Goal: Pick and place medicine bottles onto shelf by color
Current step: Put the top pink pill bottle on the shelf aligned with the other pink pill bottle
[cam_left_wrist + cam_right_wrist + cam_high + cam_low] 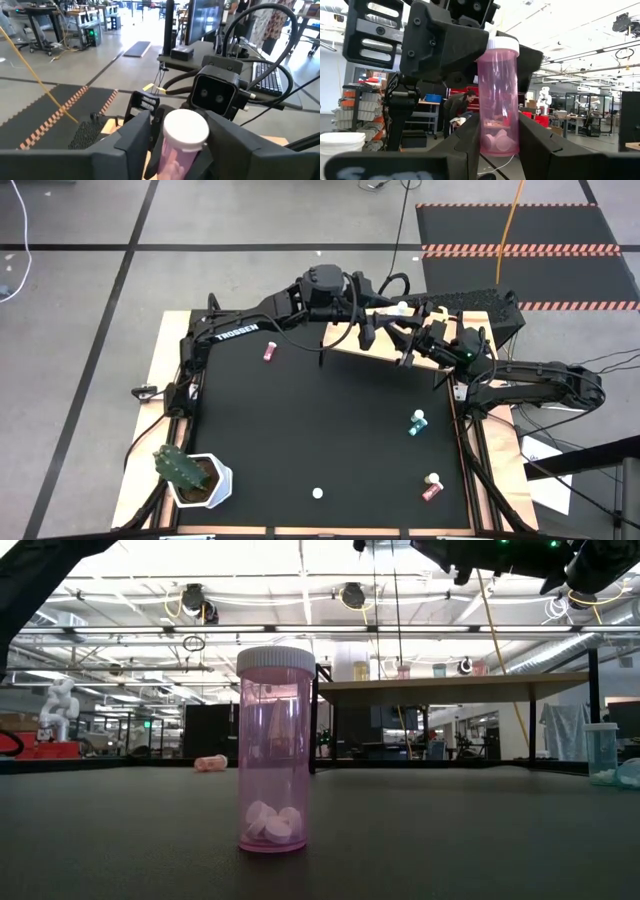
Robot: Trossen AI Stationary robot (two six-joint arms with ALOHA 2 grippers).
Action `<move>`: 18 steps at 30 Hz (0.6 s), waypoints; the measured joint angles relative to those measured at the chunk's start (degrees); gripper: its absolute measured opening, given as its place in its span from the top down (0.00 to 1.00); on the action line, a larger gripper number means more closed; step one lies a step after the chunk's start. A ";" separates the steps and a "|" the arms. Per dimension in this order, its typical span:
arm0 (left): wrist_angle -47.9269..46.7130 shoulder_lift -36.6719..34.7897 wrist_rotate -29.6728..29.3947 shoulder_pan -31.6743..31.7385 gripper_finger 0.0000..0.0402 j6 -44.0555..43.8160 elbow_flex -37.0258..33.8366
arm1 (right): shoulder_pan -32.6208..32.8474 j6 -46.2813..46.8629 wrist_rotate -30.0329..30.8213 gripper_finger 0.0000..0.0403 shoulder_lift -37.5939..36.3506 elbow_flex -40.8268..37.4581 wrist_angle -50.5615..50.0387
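Above the shelf point(385, 352) at the desk's point(330, 430) far edge the two grippers meet around one pink bottle point(498, 100). The right gripper point(495, 145) has its fingers point(470, 135) closed on the bottle's lower body. The left gripper point(177, 145) brackets its white-capped top, though it is hard to say whether those fingers point(132, 137) actually press it.

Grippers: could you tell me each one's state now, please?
Left gripper: at the pink bottle; cannot be told.
Right gripper: closed on the pink bottle.
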 joint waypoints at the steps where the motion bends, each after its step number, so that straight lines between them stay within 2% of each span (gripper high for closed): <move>1: 0.00 0.00 -0.02 0.00 0.57 0.12 0.00 | 0.00 0.04 0.02 0.75 0.00 0.00 0.00; 7: 0.00 -0.02 0.02 -0.04 0.66 0.20 0.00 | 0.00 0.10 0.10 0.75 0.00 0.02 0.00; 13: -0.22 -0.02 -0.20 0.13 0.70 0.00 0.00 | -0.02 0.24 0.23 0.75 0.00 0.10 -1.03; 18: -1.05 0.12 -2.73 0.29 0.70 -0.07 -0.12 | -0.69 6.85 0.86 0.74 -0.09 0.24 -6.10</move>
